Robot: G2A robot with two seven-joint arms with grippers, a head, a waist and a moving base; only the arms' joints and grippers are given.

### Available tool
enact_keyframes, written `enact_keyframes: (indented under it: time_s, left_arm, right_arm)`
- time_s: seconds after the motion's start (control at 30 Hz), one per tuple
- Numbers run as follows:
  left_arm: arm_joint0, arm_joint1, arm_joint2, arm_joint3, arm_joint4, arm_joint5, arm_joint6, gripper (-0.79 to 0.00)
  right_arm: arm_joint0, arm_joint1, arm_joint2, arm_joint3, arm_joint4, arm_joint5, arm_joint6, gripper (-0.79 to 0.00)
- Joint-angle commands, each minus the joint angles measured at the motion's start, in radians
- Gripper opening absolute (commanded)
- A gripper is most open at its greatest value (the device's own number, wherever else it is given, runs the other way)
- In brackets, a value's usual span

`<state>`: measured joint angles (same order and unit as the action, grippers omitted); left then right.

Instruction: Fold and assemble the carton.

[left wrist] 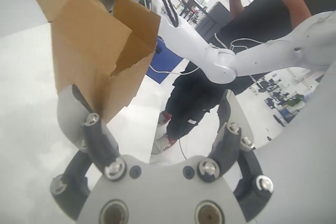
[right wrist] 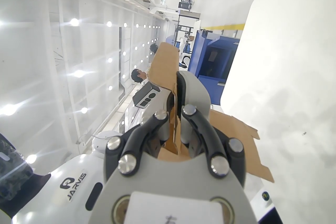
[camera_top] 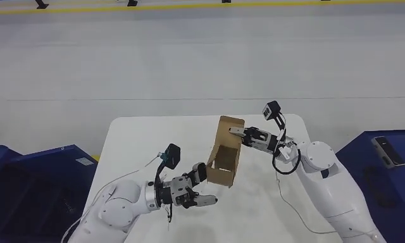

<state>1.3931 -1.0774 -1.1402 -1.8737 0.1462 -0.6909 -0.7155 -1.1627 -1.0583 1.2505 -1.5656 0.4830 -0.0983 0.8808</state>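
Half the job, at a guess, is standing done: the carton [camera_top: 224, 159] is being held up opened into a square tube above the middle of the table [camera_top: 145, 142], with its end flaps sticking out unfolded, so closing them is what is remaining. The right gripper [camera_top: 239, 131] is pinching the carton's upper wall between nearly closed fingers. The left gripper [camera_top: 202, 186] is gaping wide, gripping nothing (one finger is lying just beside the carton's lower corner). Nothing is showing inside the carton.

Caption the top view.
Right gripper clamps brown cardboard carton by its top flap; open left gripper at its lower corner.
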Motion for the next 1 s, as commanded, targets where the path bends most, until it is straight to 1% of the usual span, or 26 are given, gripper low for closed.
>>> enact_keyframes:
  time_s: [0.0, 0.2, 0.3, 0.4, 0.53, 0.67, 0.87, 0.97]
  left_arm:
    - [-0.013, 0.000, 0.017, 0.000, -0.029, 0.006, -0.029, 0.000]
    - [-0.060, -0.005, 0.080, 0.009, -0.054, 0.020, -0.070, 0.000]
    - [-0.088, -0.012, 0.114, 0.023, -0.048, 0.033, -0.064, 0.000]
    - [-0.110, -0.018, 0.137, 0.037, -0.028, 0.039, -0.040, 0.000]
    - [-0.122, -0.019, 0.137, 0.057, -0.035, 0.040, -0.027, 0.000]
    - [-0.123, -0.016, 0.131, 0.058, -0.044, 0.042, -0.032, 0.000]
    - [-0.134, -0.024, 0.172, 0.065, -0.003, 0.041, 0.005, 0.000]
    - [-0.138, -0.024, 0.169, 0.076, 0.000, 0.037, 0.015, 0.000]
  right_arm:
    - [-0.008, -0.001, -0.006, -0.010, 0.003, 0.003, -0.008, -0.785]
    - [-0.018, -0.009, -0.043, -0.036, 0.020, 0.011, -0.003, -0.785]
    - [-0.018, -0.013, -0.066, -0.038, 0.033, 0.017, 0.011, -0.785]
    - [-0.018, -0.014, -0.066, -0.027, 0.034, 0.011, 0.014, -0.785]
    - [-0.025, -0.010, -0.035, -0.015, 0.053, 0.015, 0.033, -0.785]
    - [-0.037, -0.008, -0.028, -0.024, 0.063, 0.022, 0.044, -0.785]
    - [-0.055, -0.011, -0.037, -0.043, 0.086, 0.025, 0.056, -0.785]
    - [-0.062, -0.007, -0.014, -0.041, 0.081, 0.022, 0.053, -0.785]
